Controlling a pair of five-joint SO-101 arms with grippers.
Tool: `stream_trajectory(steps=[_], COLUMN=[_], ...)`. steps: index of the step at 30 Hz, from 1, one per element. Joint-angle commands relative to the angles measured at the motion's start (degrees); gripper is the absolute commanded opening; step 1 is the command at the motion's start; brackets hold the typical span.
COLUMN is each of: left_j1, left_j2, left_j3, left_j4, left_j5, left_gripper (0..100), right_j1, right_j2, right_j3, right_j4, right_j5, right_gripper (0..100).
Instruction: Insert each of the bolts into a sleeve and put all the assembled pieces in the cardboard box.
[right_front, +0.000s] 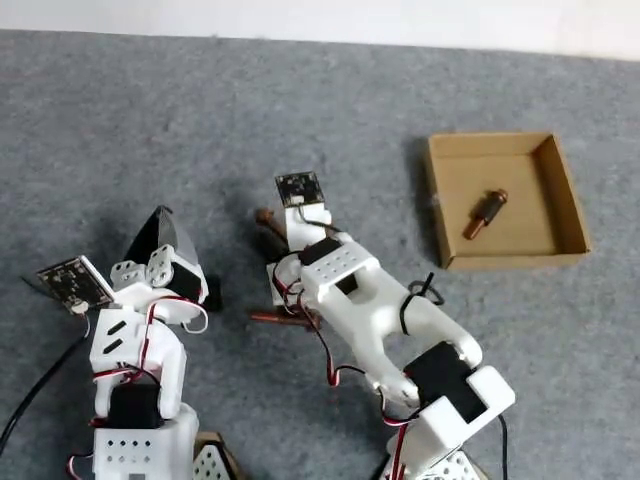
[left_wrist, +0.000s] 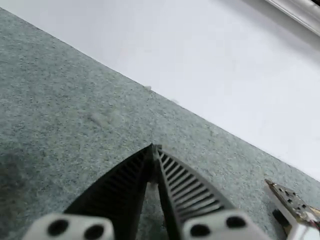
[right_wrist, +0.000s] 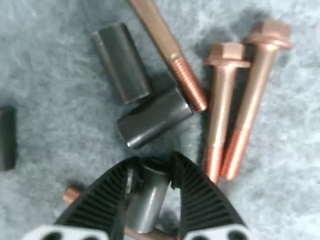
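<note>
Right hand (right_wrist: 153, 161) around a dark sleeve (right_wrist: 148, 196) beside copper bolts (right_wrist: 222, 105)

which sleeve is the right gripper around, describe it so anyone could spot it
On the grey mat, beside the cardboard box, bolts and sleeves lie clustered under the right arm. The gripped sleeve sits between the right gripper's fingers. The nearest sleeve and the far sleeve lie free of it.

Five bolts (right_wrist: 167, 55) (right_wrist: 222, 110) (right_wrist: 255, 95) (right_wrist: 72, 192) (right_front: 472, 229), five sleeves (right_wrist: 120, 62) (right_wrist: 155, 117) (right_wrist: 147, 200) (right_wrist: 5, 137) (right_front: 487, 208), one box (right_front: 565, 195)
</note>
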Motion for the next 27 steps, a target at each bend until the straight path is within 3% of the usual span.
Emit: stream_trajectory(steps=[1,6,13,21,27], left_j1=[-0.4,-0.4,-0.4,-0.4,-0.4], left_j2=[-0.6,-0.6,-0.6,-0.6,-0.6], left_j3=[1.2,1.2,1.2,1.2,1.2], left_j4=[-0.4,-0.4,-0.4,-0.3,-0.4], left_j5=[0.1,0.1,0.1,0.1,0.1], left_gripper=[1,1,1,1,1], right_j1=[0.8,7.2,21.7,28.1,29.5], right_j2=[-6.5,-19.1,-29.5,-15.6,-3.5], right_j3=[-2.4,3.3,6.0,9.6,-0.7], right_j4=[2.4,2.4,2.4,-0.6,6.1], right_j5=[3.1,3.3,6.0,9.8,9.6], right_gripper=[0.5,0.5,0.5,0.9,17.6])
